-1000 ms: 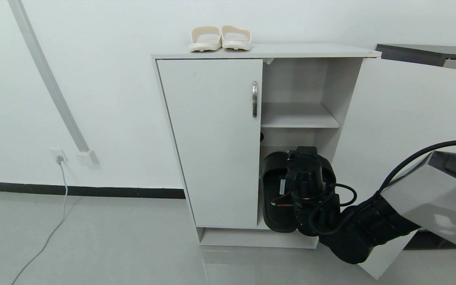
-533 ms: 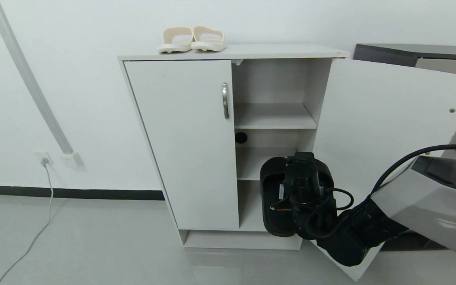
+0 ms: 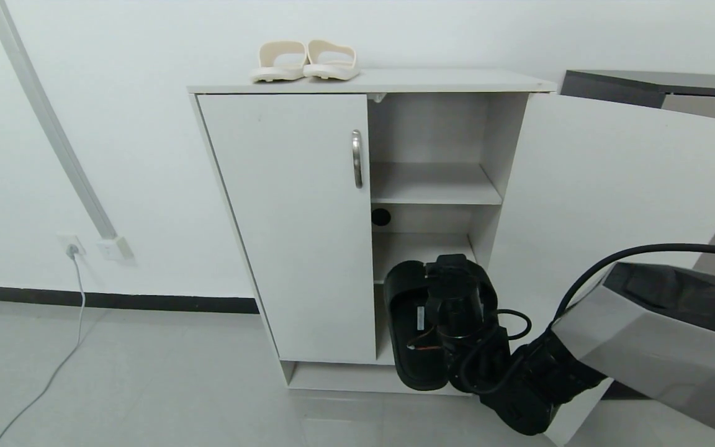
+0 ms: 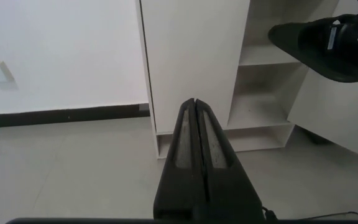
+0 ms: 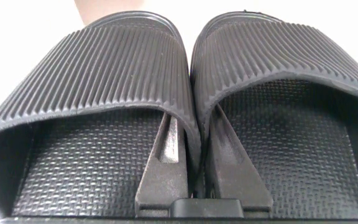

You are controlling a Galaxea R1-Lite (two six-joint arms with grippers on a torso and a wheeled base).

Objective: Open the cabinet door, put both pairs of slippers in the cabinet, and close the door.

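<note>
- Right gripper (image 5: 192,121): fingers slightly spread, one inside each black slipper (image 5: 123,74), pinching the two ribbed rubber straps together.
- The pair hangs before the open white cabinet's (image 3: 289,217) lower shelves.
- Left gripper (image 4: 194,106): flat fingers pressed together, empty.
- Beige slippers (image 3: 305,61) sit on the cabinet top.

First pair (image 3: 305,60) lies atop the cabinet (image 3: 289,217), second pair (image 3: 402,347) before it.

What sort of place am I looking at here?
Probably a home-style entryway, or a plain test room. A white shoe cabinet stands against a bare white wall on a grey tiled floor; beige slippers sit on top, and the right gripper holds a black pair at its open side.
</note>
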